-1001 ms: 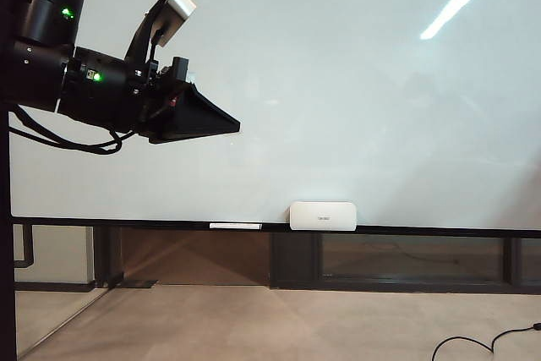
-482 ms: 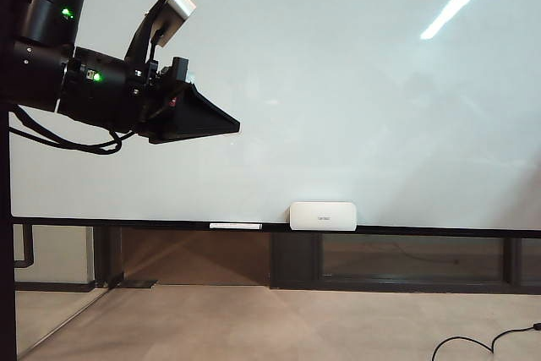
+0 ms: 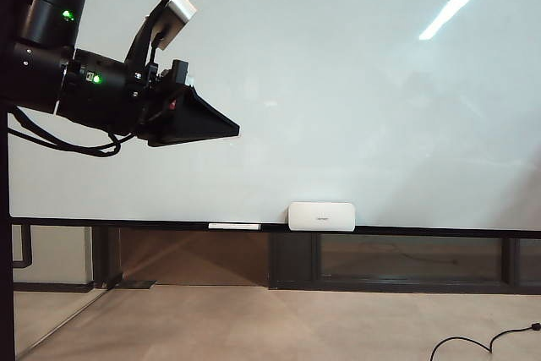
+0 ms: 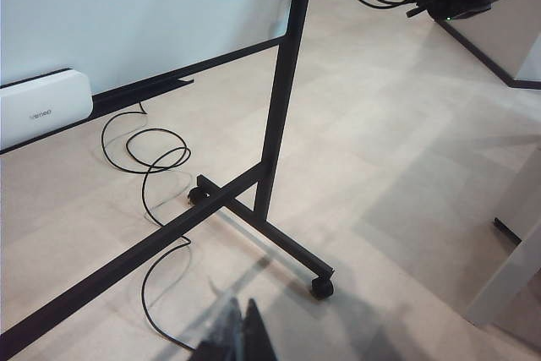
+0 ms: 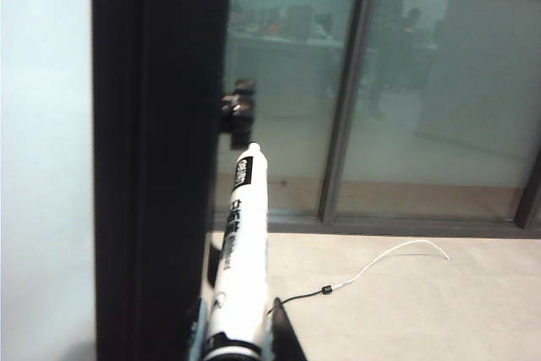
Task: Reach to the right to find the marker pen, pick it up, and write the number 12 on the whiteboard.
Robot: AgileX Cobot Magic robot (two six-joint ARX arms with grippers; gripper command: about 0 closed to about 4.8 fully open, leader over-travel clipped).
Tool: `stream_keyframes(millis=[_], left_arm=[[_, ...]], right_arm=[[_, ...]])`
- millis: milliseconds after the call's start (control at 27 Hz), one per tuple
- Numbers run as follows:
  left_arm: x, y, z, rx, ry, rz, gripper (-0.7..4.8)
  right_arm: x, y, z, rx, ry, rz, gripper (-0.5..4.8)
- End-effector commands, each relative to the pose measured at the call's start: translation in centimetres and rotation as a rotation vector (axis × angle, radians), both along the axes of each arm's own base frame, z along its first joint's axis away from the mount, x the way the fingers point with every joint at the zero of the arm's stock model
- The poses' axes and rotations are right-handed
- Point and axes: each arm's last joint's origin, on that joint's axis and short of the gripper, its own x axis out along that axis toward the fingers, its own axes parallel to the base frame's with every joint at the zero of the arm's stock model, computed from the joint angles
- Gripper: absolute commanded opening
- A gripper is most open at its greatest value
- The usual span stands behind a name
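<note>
The whiteboard (image 3: 355, 82) fills the exterior view, glossy and pale, and the number 12 is not in view on it. In the right wrist view the marker pen (image 5: 243, 234), white-barrelled with a black label, points away from the camera beside the board's dark frame (image 5: 161, 141). My right gripper (image 5: 241, 306) is shut on it, a finger pressed against each side of the barrel. This gripper is outside the exterior view. My left gripper (image 3: 235, 130) hangs in front of the board's left part, fingers shut together and empty; it appears again as the left gripper (image 4: 241, 320) above the floor.
A white eraser block (image 3: 321, 216) and a long thin white marker (image 3: 234, 226) rest on the board's lower ledge. The board's black wheeled stand (image 4: 270, 234) and a looping black cable (image 4: 144, 158) lie on the floor. Glass partitions (image 5: 406, 90) stand behind the board's edge.
</note>
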Motion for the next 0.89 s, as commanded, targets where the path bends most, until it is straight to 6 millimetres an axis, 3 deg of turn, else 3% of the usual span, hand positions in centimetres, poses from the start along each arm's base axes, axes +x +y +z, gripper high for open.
stream_keyframes(millis=[37,297,519,668,890], left_arm=[[0.1,0.0,0.2,0.008,-0.03,0.019,-0.05],[0.4,0.2,0.3,0.045,-0.072,0.132,-0.05],[1.1,0.4,0.9,0.081,-0.121,0.312,-0.05],[0.8,0.7,2.3,0.087,-0.169,0.355,-0.05],[-0.8,2.3,5.9,0.117,-0.215,0.647,-0.05]], right_arm=[[-0.3,-0.3,1.7,0.038,-0.069,-0.031,-0.05],[-0.7,-0.5,4.5,0.067,-0.082,-0.03,-0.05],[-2.3,-1.0,10.1,0.097,-0.032,-0.055,-0.05],[-3.9,-1.6,13.5,0.121,0.013,-0.084,-0.05],[-6.3,-0.2,18.4,0.131,0.083,-0.09,-0.05]])
